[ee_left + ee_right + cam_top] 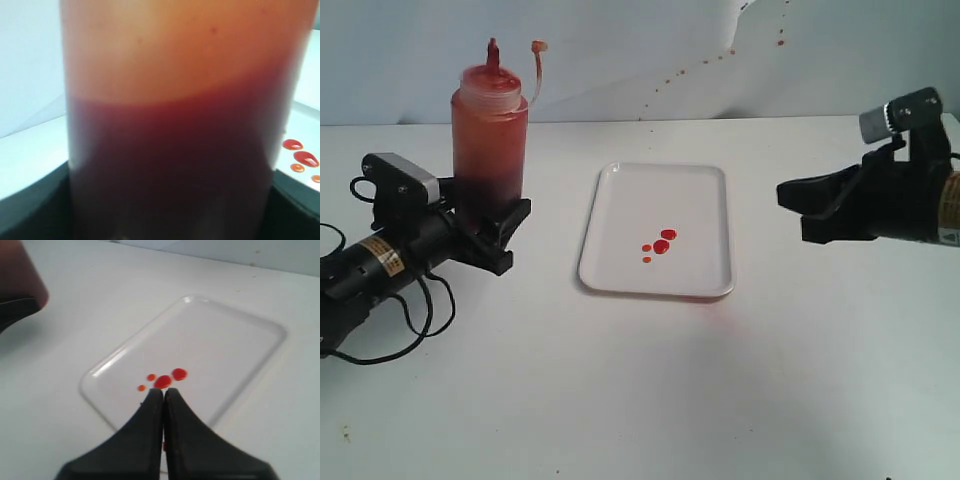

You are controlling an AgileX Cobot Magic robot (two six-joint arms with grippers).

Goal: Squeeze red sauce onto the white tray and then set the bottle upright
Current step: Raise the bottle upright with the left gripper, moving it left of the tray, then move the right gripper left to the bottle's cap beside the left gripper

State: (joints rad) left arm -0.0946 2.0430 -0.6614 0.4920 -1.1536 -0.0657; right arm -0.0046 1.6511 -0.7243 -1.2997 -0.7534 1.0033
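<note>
The bottle [490, 150] is held upright above the table at the left, its sauce-smeared nozzle pointing up and its small cap [538, 46] hanging on the tether. My left gripper [492, 226] is shut on the bottle's lower part. Up close the bottle [170, 125] fills the left wrist view, with my left gripper [170, 200] hugging both of its sides. The white tray [620, 190] lies flat in the middle with a few drops of red sauce [661, 244] on it. My right gripper [798, 208] hovers to the tray's right, shut and empty. In its own view the right gripper [164, 392] points at the red sauce [163, 381] on the white tray [225, 335].
A pale backdrop [700, 60] with tiny brown-red specks stands behind the table. Black cables [415, 310] loop beside the left arm. The white tabletop [650, 390] stretches in front of the tray.
</note>
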